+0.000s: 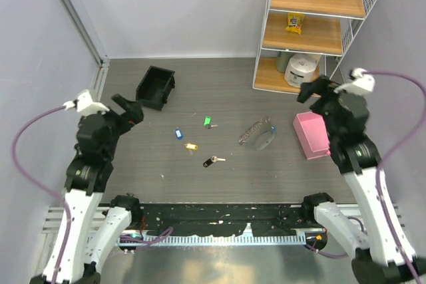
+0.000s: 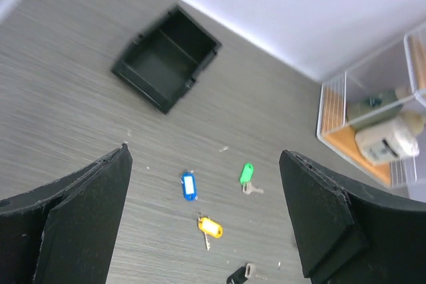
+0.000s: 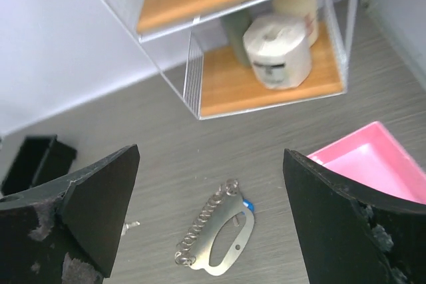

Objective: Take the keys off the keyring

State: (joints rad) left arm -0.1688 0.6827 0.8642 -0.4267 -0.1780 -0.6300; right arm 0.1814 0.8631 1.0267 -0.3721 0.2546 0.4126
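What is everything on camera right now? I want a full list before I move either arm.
blue keys: two, blue heads, one centre-left, one at the keyring
green key: one, green head, right of and beyond the centre-left blue key
yellow key: one, yellow head, just nearer than the centre-left blue key
black key: one, black head, nearest the arms
keyring: one, silvery chain strip with dark loop, right of the loose keys
pink tray: one, pink, right of the keyring
black bin: one, black, far left
shelf rack: one, white wire and wood, far right
yellow packet: one, yellow, middle shelf
white roll: one, white, bottom shelf
left gripper: one, black, open, left side
right gripper: one, black, open, right side
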